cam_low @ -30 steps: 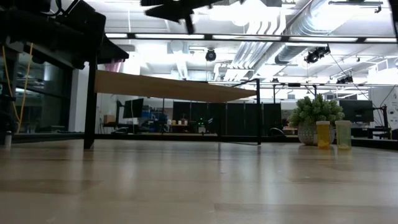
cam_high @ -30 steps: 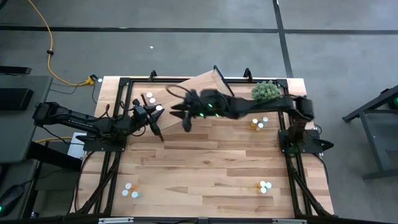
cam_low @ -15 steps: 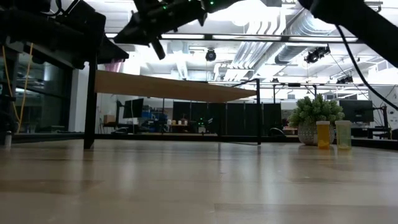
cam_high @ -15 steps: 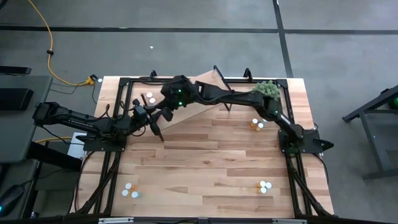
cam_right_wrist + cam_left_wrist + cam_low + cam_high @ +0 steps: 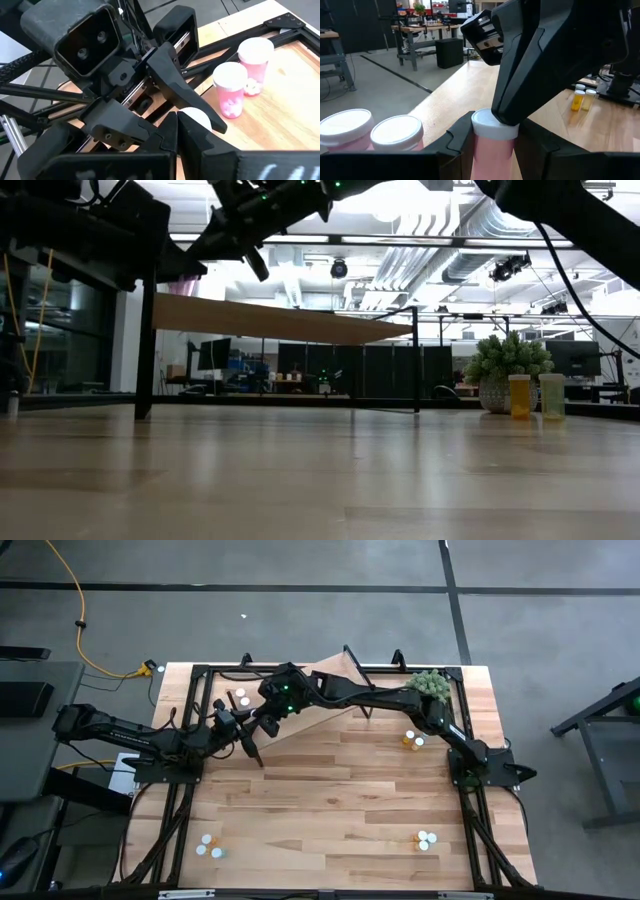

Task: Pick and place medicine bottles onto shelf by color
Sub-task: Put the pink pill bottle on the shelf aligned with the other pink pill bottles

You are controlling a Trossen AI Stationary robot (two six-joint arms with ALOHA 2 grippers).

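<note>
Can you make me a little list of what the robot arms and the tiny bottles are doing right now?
left gripper: holds a pink bottle with a white cap, at the shelf
right gripper: shut, tips pressing on that bottle's cap
shelf: two more pink bottles stand on it
yellow bottles: on the table, near the green plant
other bottles: two small groups at the table's near edge

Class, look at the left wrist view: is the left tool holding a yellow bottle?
No: the left tool grips a pink bottle with a white cap.
</note>
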